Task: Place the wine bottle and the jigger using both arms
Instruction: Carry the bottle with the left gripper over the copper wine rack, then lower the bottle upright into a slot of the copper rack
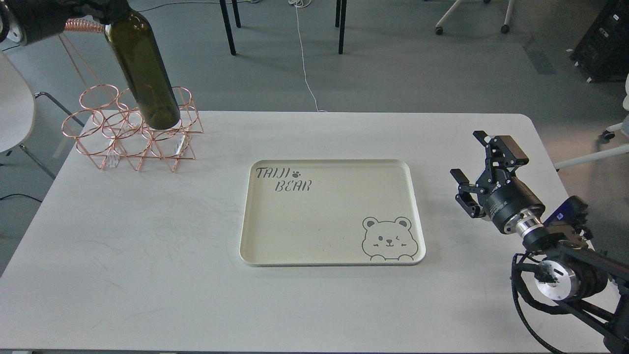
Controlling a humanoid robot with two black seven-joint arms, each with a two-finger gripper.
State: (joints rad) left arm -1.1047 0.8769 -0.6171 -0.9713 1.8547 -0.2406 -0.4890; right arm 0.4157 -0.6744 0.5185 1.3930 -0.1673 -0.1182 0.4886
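Olive-green glass is seen up at the top left: the bottle (145,78) is held in the air, tilted, its neck cut off by the top edge and its base hanging over the copper wire rack (132,130) at the table's far left corner. Whether the base is touching the rack's rings or is just above them cannot be told. Only a dark piece of the left arm (34,17) is shown at the corner; its pincer is out of frame, so its state cannot be read, though the bottle is plainly carried from up there.

On the right, the right gripper (484,162) is held above the white table (147,255), near its right edge, its two fingers spread well apart with nothing between them. It is kept well clear of the tray.

Centre stage, the cream tray (415,211) is laid flat on the table, printed with "TAIJI BEAR" at its top left and a winking bear at its bottom right. Bottle and tray are well apart.

No jigger is found anywhere in view. Grey floor, chair legs and a white cable are seen beyond the table.
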